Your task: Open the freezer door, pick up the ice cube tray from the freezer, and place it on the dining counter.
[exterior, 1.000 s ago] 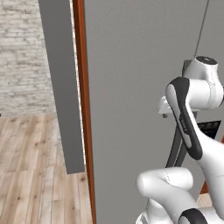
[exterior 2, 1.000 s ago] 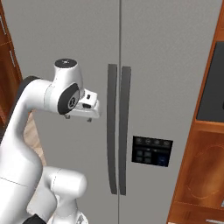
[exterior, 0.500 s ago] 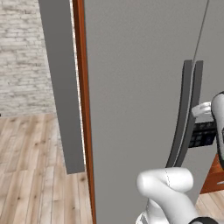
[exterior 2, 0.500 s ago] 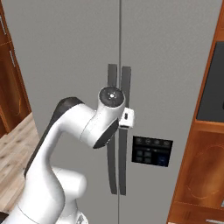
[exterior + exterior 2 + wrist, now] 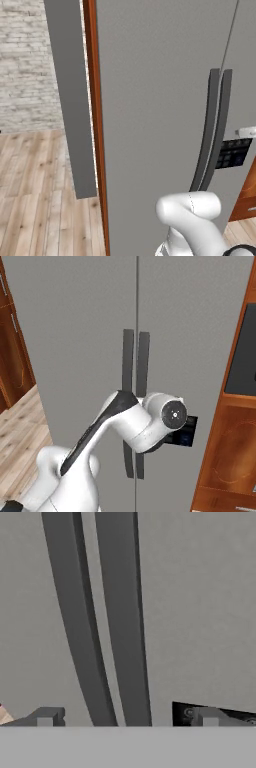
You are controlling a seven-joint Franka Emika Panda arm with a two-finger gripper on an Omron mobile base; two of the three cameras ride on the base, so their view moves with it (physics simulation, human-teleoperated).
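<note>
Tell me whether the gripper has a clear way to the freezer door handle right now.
Probably yes. The open gripper faces both bar handles at close range, with nothing between its fingers and the freezer door handle, the right one on the still-shut freezer door.

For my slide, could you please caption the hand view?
Open gripper facing the two dark bar handles of the closed grey fridge doors.

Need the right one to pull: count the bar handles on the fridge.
2, side by side at the centre seam: the left panel's handle and the freezer door's handle. None looks hidden.
</note>
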